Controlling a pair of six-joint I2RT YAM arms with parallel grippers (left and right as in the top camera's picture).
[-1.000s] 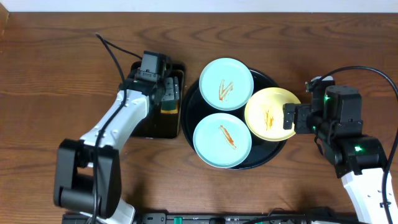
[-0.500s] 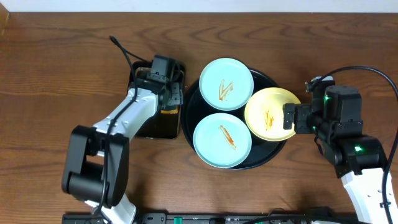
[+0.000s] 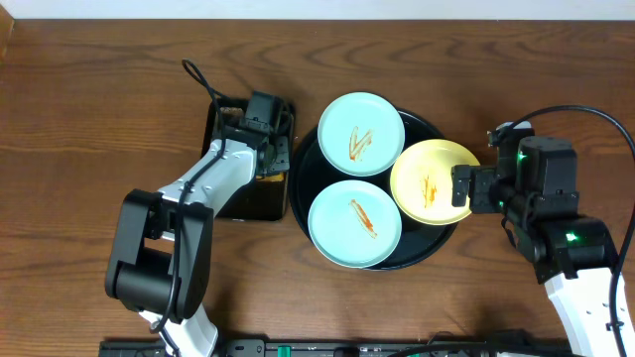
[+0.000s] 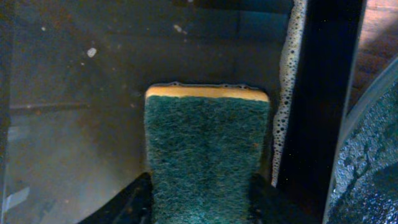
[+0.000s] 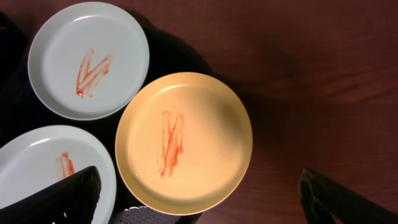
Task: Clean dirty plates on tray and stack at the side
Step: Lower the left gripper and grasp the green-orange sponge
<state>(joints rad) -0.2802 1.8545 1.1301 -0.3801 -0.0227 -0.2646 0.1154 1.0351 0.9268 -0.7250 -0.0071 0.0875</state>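
fetching step: my left claw (image 4: pixel 199 202) pinches the sponge (image 4: pixel 208 143) in the small tray (image 3: pixel 253 206) left of the plates; right claw (image 5: pixel 202 199) gapes empty. next, lift it onto a streaked plate (image 3: pixel 359 134).

A sponge (image 4: pixel 208 155) sits between the fingers of the left gripper (image 4: pixel 202 208), its dark green scouring face up and a thin yellow layer along the edge farthest from the gripper. Under it lies the wet floor of a black rectangular tray (image 4: pixel 74 93). A line of white foam (image 4: pixel 287 81) runs along the tray wall to the gripper's right. The tray rests on a dark wooden counter (image 3: pixel 99 119), and a black cable (image 3: pixel 201 84) loops over the wood beyond the gripper.
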